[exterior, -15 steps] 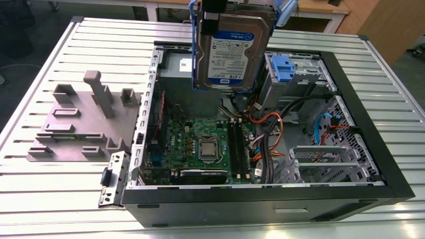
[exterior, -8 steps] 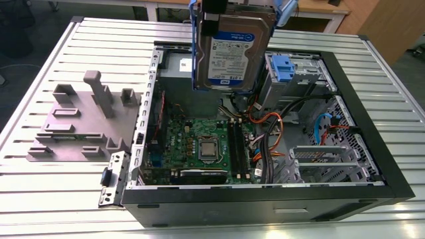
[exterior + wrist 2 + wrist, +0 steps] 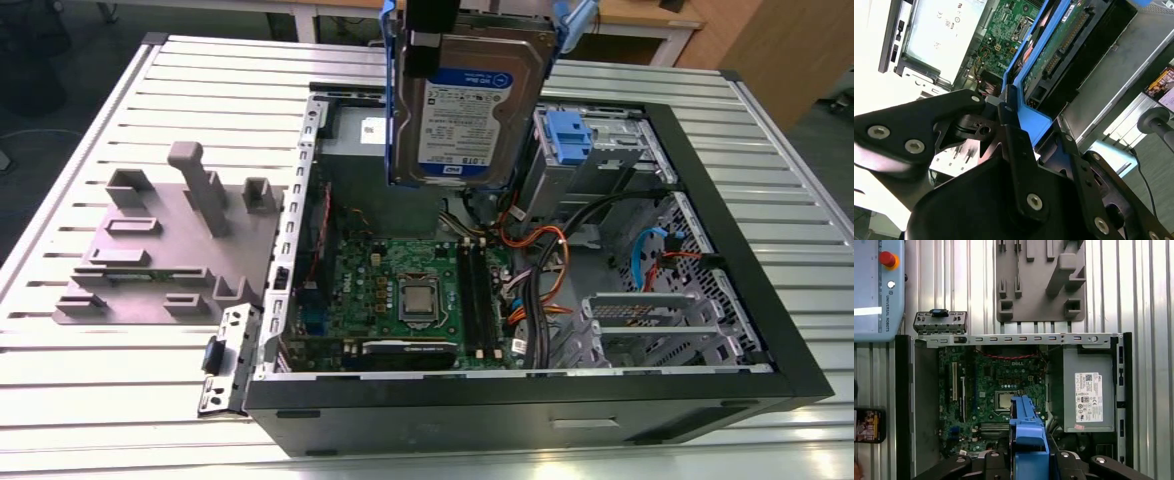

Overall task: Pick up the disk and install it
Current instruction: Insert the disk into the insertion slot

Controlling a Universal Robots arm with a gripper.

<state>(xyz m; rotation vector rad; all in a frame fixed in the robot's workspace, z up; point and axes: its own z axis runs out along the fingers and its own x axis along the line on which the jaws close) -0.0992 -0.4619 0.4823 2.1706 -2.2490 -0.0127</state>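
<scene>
The disk (image 3: 467, 110), a silver hard drive with a white-and-blue label and a blue side frame, hangs upright on its edge above the back of the open computer case (image 3: 747, 330). My gripper (image 3: 461, 25) is shut on its top end. In the second wrist view my black fingers (image 3: 1010, 125) clamp the blue frame (image 3: 1029, 120), and the disk's green circuit board (image 3: 1064, 40) faces sideways. In the first wrist view the blue frame (image 3: 1026, 435) juts out from between the gripper (image 3: 1026, 462) links, over the motherboard (image 3: 994, 390).
A drive bay with a small blue bracket (image 3: 567, 135) sits at the case's back on the exterior view's right. A grey power supply box (image 3: 1089, 390) lies inside the case. A grey fixture plate (image 3: 160, 240) rests on the slatted table (image 3: 80, 400). A pendant (image 3: 874, 290) lies beside the case.
</scene>
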